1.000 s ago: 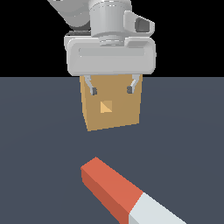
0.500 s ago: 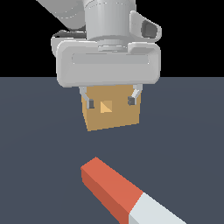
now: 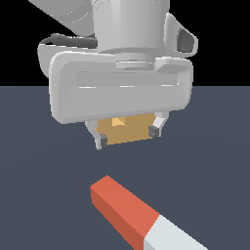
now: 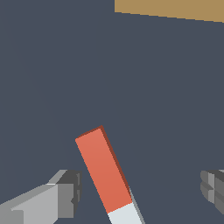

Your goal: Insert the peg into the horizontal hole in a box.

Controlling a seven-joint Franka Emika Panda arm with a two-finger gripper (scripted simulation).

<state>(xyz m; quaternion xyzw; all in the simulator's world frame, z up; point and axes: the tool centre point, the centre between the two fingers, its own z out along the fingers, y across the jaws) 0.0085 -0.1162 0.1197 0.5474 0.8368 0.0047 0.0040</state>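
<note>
End effector: hanging over the worktop [image 3: 215,146] with its jaws spread wide and nothing in them [image 3: 126,135].
Peg: lying flat toward the near edge, red half pointing at the box, white half trailing off [image 3: 128,210].
Box: farther back, mostly hidden behind the hand, hole just peeking out [image 3: 128,131] [image 3: 118,121].
Risk: peg sits skewed to the jaws in the wrist view, so closing without turning first could pinch corners and let it twist or skid.
Change: hand looks much bigger and lower than a second ago, covering more of the box; peg hasn't budged.

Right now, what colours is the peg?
The peg is red-orange on one half and white/pale grey on the other; the wrist view shows it best.
</note>
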